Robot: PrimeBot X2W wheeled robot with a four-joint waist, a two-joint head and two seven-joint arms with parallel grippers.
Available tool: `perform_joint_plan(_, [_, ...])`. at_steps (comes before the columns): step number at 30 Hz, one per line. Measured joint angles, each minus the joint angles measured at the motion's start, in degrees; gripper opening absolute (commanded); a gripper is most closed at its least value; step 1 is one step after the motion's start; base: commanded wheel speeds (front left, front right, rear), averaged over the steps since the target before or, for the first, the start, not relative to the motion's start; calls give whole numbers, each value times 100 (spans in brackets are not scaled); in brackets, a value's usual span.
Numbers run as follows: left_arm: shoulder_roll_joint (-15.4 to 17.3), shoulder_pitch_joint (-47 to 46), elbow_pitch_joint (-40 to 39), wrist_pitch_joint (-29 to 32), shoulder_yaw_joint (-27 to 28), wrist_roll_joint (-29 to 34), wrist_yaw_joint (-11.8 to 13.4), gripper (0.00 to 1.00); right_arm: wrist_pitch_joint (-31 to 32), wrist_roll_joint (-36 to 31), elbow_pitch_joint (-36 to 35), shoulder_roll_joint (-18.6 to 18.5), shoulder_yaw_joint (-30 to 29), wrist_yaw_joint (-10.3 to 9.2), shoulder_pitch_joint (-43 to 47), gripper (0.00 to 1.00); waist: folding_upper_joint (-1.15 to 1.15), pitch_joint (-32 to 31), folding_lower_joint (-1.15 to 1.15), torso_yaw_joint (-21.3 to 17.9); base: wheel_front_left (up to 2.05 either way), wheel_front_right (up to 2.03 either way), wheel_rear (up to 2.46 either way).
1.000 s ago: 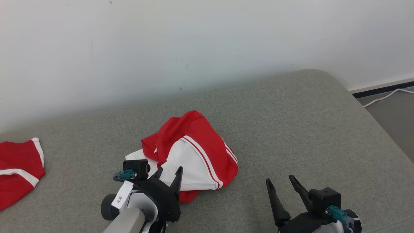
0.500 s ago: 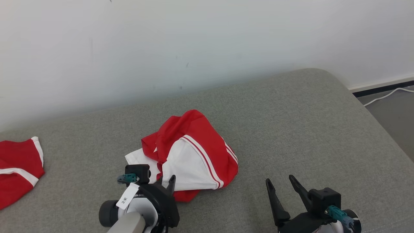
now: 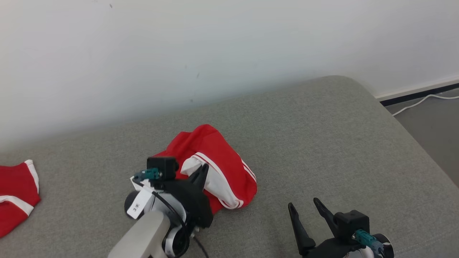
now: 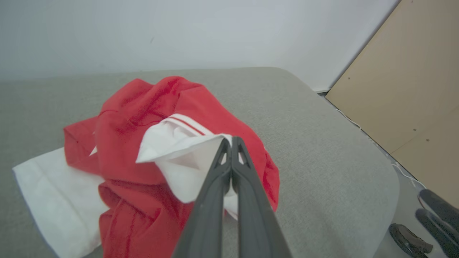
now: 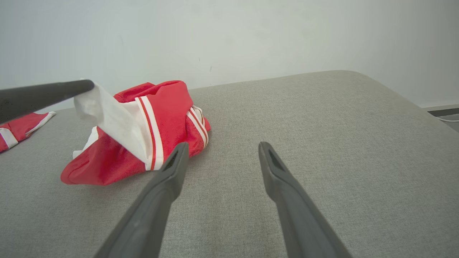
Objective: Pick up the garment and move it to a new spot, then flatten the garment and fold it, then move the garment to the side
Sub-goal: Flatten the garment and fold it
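Note:
The garment (image 3: pixel 222 166) is a crumpled red and white piece with striped trim, lying mid-way across the grey cushioned surface (image 3: pixel 322 143). My left gripper (image 3: pixel 203 169) is shut on a white fold of it, pulling that fold up into a peak. In the left wrist view the two fingers meet on the white cloth of the garment (image 4: pixel 143 118) at the left gripper (image 4: pixel 229 140). The right wrist view shows the garment (image 5: pixel 168 111) with its white fold lifted by a left finger (image 5: pixel 43 95). My right gripper (image 3: pixel 303 208) (image 5: pixel 222 150) stands open over bare cushion to the right.
A second red and white cloth (image 3: pixel 14 193) lies at the surface's left edge. A white wall (image 3: pixel 215 46) runs behind. The cushion's rounded right end drops to the floor, where a white cable (image 3: pixel 416 104) lies. A tan panel (image 4: pixel 412 89) stands beyond that end.
My left gripper has shut on the white fold and raised it, bunching the garment. The head camera has shifted a little. The right gripper stays open.

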Motion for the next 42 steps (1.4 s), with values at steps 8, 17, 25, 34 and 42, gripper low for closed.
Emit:
perform_joint_plan(8, [-9,-686,-1114,-21,-639,-491,-123,0,43,0,34,8,137,0,3,100,0,-37,0,-387,0,0,0])
perform_joint_plan(17, [-33,-1582,-1949,-292,-1525,-1672,393,0,36,-1,-73,8,148,0,224,100,0,24,0,-982,0,0,0])
perform_joint_plan(25, [-46,-2039,-1255,-649,-1614,-2067,469,0,-7,4,-98,15,237,0,88,100,0,283,0,-1418,0,0,0])
perform_joint_plan(34, [-20,-2317,-124,-1282,-1151,-2444,516,100,-40,64,34,27,330,0,-83,100,0,655,1,-1712,0,0,0])
perform_joint_plan(42, [-47,-2163,-288,-1240,-1715,-3014,515,100,-58,157,169,31,366,0,-243,100,0,640,1,-1564,0,0,0])
